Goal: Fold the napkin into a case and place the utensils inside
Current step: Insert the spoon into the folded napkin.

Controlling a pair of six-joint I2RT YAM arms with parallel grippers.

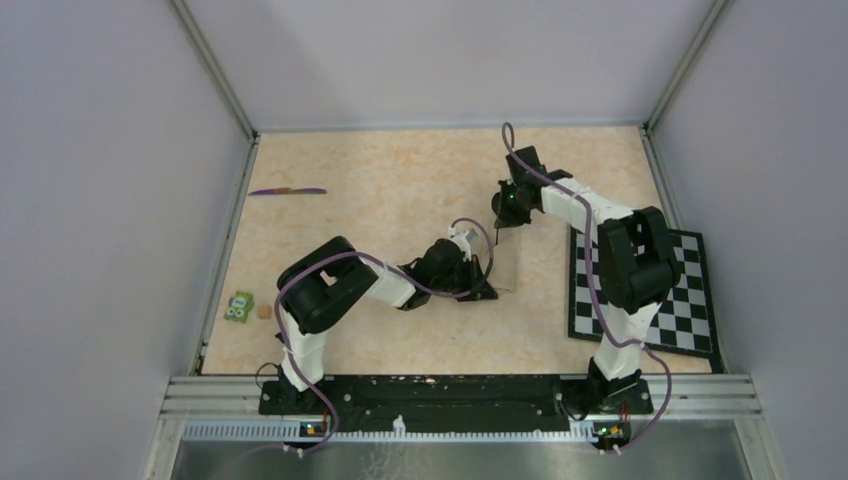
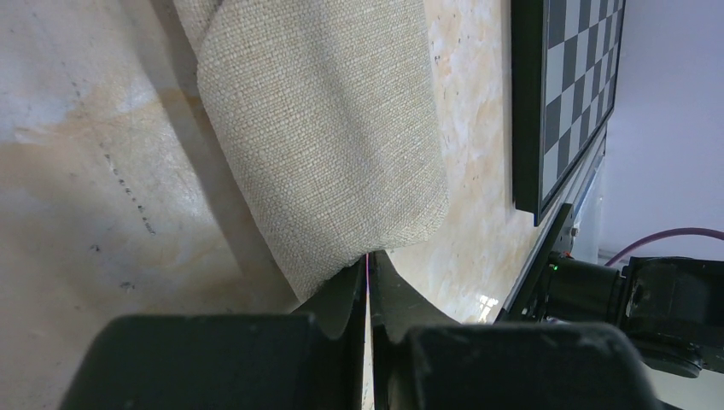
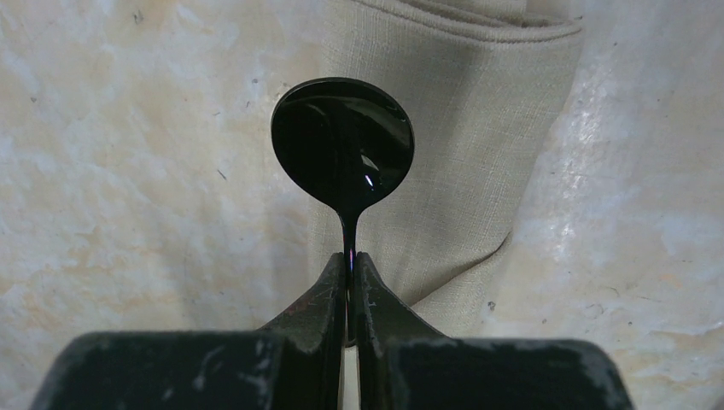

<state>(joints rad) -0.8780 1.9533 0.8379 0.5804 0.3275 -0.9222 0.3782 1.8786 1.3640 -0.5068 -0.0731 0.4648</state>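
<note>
Nearest, along the bottom of the overhead view: both arm bases bolted to a black rail point(image 1: 430, 395). Slightly further up, lower left on the table point(image 1: 380, 180): a small green toy point(image 1: 239, 307) with a tan speck beside it, too small to name.

Mid-frame: the left gripper point(image 1: 483, 290), fingers pressed almost together with only a hairline slit between them in its wrist view, pinching the lower corner of the napkin point(image 2: 333, 128). Cannot tell how deep the cloth goes between the tips. Folded into a narrow oblong with a rounded end, raised enough to throw a shadow on the table. Barely distinguishable from the tabletop from overhead.

Just beyond: the right gripper point(image 3: 350, 260), clamped tight on the thin neck of the black spoon point(image 3: 343, 141). Handle hidden between the fingers, round bowl pointing away over the folded cloth. Touching the cloth or hovering: unclear. Spoon itself partly visible beside the gripper from overhead.

Right side: a checkerboard point(image 1: 690, 290), partly covered by the right arm.

Farthest, upper left by the wall: the purple knife point(image 1: 287, 190), lying flat, well apart from the napkin.
</note>
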